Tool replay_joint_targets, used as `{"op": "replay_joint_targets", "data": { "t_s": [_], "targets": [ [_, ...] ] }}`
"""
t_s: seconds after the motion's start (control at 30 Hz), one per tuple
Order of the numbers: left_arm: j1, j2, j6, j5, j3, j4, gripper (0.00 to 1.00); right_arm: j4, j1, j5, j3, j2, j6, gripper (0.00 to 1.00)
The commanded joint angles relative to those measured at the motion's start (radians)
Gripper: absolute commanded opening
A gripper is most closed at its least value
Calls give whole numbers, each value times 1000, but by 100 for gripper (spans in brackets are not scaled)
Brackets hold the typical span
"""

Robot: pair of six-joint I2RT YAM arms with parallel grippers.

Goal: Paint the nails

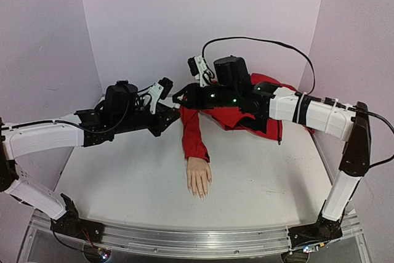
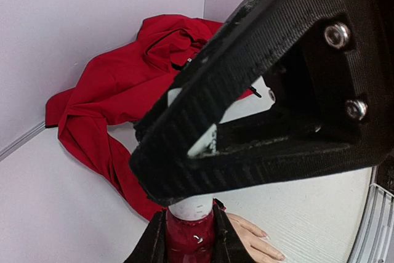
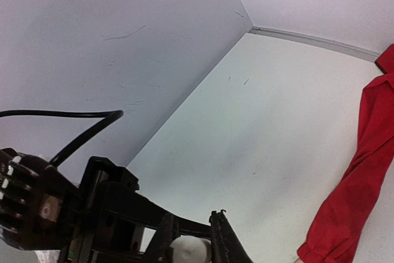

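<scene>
While the bottle (image 2: 191, 233) is pinched by the left gripper (image 2: 189, 247), its cap (image 3: 184, 252) is clamped by the right gripper (image 3: 192, 247), presumably for unscrewing. The nails (image 1: 200, 194) are not yet touched.

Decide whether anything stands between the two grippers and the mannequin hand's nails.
Nothing visible does. The left gripper holds the polish bottle and the right gripper grips its white cap, raised over the back of the table. The nails lie uncovered nearer the arm bases. Only the red sleeve lies flat beneath that path.
</scene>
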State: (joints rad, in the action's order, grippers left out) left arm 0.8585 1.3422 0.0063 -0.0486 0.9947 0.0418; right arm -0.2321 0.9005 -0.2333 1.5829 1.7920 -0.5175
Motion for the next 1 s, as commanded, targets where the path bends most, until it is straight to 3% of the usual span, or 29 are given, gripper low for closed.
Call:
{"op": "replay_joint_targets", "data": {
  "t_s": [0.0,0.1,0.17,0.27,0.33,0.37,0.47,0.63,0.73,0.8,0.83,0.87,0.97],
  "targets": [
    [4,-21,-34,-8,48,45,0,-37,2,-6,26,-22,8,6],
    [-5,-35,-31,-155,51,44,0,-39,-5,-85,11,-34,65,0],
    [-31,-55,-16,-386,53,45,0,-46,-17,-206,0,-51,142,0],
    [-89,-70,22,-820,62,46,0,-45,-27,-590,-10,-69,339,0],
    [-117,-54,5,-1045,82,44,0,-43,-27,-963,-3,-62,394,0],
    [-131,-39,-28,-1148,96,43,0,-44,-27,-1073,2,-59,397,0],
    [-149,15,-98,-1348,134,43,0,-43,-28,-1178,-4,-60,393,0],
    [-151,22,-88,-1314,124,45,0,-42,-29,-1151,-29,-73,399,0],
    [-151,14,-70,-1210,110,45,0,-38,-37,-1054,-36,-83,397,0],
    [-151,-1,-47,-1116,90,44,0,-37,-50,-945,-52,-99,392,25],
    [-151,-9,-39,-1057,78,43,0,-34,-55,-860,-61,-109,387,46],
    [-151,-19,-31,-978,65,41,0,-26,-60,-771,-71,-119,384,59],
    [-151,-51,-8,-726,24,24,0,11,-66,-508,-81,-148,377,81]
  ]
}}
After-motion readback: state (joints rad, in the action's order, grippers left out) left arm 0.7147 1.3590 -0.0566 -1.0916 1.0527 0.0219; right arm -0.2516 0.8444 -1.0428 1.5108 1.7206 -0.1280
